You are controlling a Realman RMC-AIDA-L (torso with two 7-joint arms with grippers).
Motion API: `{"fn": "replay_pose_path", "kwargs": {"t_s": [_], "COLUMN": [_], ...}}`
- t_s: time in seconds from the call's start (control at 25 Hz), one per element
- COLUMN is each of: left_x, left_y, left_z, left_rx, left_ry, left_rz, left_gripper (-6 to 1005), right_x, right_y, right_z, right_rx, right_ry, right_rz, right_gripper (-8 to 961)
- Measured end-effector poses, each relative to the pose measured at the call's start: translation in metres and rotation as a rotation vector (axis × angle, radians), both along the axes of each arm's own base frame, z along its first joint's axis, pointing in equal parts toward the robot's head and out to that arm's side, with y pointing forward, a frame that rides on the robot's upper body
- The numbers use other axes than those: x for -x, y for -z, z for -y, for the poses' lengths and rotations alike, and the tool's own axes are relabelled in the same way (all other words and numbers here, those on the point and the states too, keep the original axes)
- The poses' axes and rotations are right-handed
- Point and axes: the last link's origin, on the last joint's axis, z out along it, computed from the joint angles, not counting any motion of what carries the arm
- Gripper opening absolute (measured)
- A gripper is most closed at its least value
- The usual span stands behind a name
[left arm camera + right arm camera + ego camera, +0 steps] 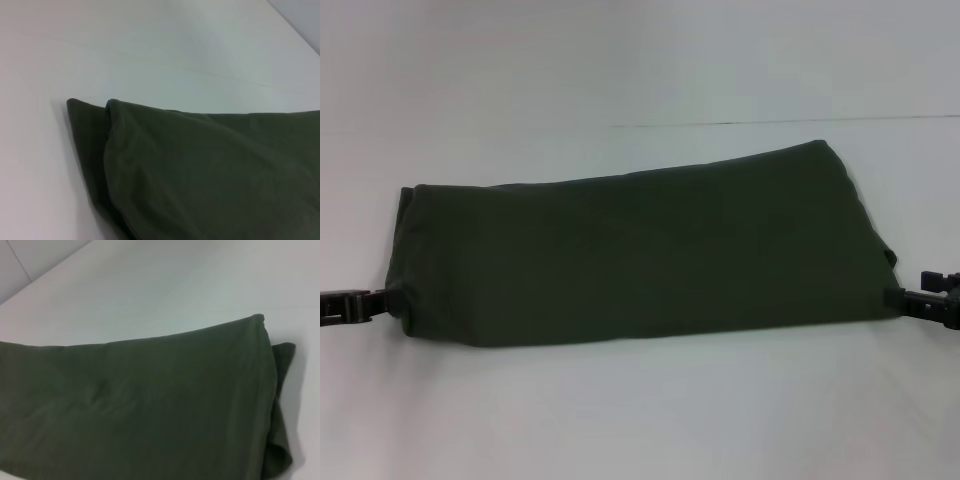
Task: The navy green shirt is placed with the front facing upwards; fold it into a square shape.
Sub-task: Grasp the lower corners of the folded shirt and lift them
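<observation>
Both ends of the folded navy green shirt (640, 255) meet a gripper, left gripper (382, 300) and right gripper (892, 297); grip unclear.

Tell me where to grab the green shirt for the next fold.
Probably by its two short ends: the navy green shirt lies as a wide folded band. The left gripper and right gripper already sit at the near corners, so come in sideways, low.

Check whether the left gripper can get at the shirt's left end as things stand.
Probably yes: the left gripper sits right at the near left corner of the shirt, and nothing on the table lies between them.
</observation>
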Motion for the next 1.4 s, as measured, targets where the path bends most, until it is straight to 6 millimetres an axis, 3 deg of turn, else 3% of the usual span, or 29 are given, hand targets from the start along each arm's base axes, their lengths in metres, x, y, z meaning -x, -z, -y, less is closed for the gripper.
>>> {"fn": "replay_pose_path", "kwargs": {"t_s": [1.4], "left_x": [-0.003], "left_y": [-0.001], "left_z": [-0.003], "left_rx": [-0.020], "left_ry": [0.009], "left_rz": [0.015], "left_gripper": [33], "right_x": [0.005], "right_y": [0.020], "right_z": [-0.016], "right_rx": [0.082], "right_ry": [0.023], "right_rz": [0.066], "right_gripper": [795]}}
